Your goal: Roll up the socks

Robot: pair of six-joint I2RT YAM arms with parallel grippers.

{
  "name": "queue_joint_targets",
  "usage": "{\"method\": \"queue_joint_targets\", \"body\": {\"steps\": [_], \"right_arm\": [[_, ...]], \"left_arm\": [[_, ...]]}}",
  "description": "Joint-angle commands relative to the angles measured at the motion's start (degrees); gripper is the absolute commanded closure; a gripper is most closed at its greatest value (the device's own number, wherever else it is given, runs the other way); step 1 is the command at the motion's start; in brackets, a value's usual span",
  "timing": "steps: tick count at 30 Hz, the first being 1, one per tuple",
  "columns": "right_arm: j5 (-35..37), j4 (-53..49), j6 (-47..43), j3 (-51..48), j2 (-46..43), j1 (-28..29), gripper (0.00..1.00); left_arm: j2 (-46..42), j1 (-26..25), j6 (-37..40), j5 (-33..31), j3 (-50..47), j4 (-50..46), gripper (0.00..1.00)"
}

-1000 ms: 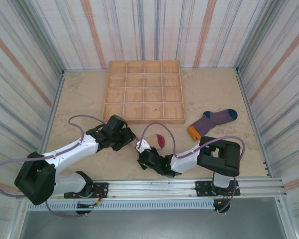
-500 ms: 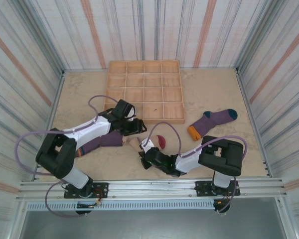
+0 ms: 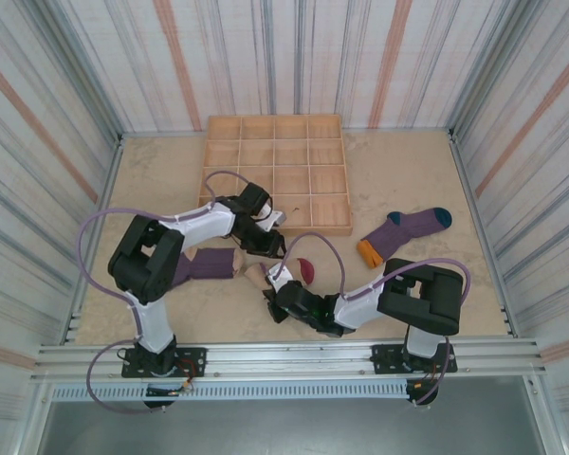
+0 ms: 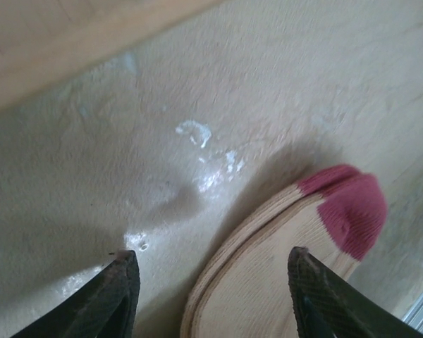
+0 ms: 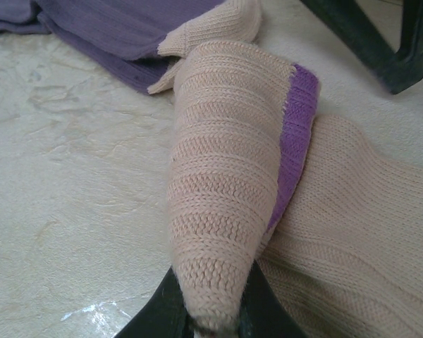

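The cream sock [image 4: 282, 274] lies on the table with its maroon toe [image 3: 305, 271] pointing to the right. My left gripper [image 4: 215, 282] hovers open over the far edge of its middle, one finger above the fabric and the other above bare table. My right gripper [image 5: 215, 313] is shut on this sock's striped cuff [image 5: 225, 204], which is lifted and folded over, showing a purple lining. The dark purple sock [image 3: 207, 263] lies flat to the left, its tan toe [image 5: 218, 24] touching the cuff. The purple sock with teal toe and orange cuff [image 3: 403, 230] lies apart at the right.
A wooden compartment tray [image 3: 275, 228] stands just beyond the socks, its front wall [image 4: 56, 63] close to my left gripper [image 3: 273, 245]. Striped walls close in the table on three sides. Bare table lies between the cream sock and the teal-toed one.
My left arm has swung right and away from me, uncovering the dark purple sock, and its gripper now hangs by the cream sock's middle. The right gripper has kept its hold on the cuff.
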Motion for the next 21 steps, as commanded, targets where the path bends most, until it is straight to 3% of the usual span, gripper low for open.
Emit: {"method": "queue_joint_targets", "body": {"steps": [1,11,16,21], "right_arm": [[-2.94,-7.41,1.48,-1.54,1.72,0.09,1.00],[-3.20,-8.05,1.27,-0.66,2.48,0.17,1.00],[-3.03,-8.00,1.36,-0.83,2.43,0.12,1.00],[-3.41,-7.94,1.38,-0.75,2.47,-0.07,1.00]], "left_arm": [[0.42,0.29,4.53,0.85,1.02,-5.15,0.44],[1.66,0.30,7.15,5.48,0.69,-9.62,0.45],[2.95,0.27,7.43,5.25,1.36,-11.09,0.55],[2.32,0.28,6.52,4.18,0.63,-10.62,0.76]]}}
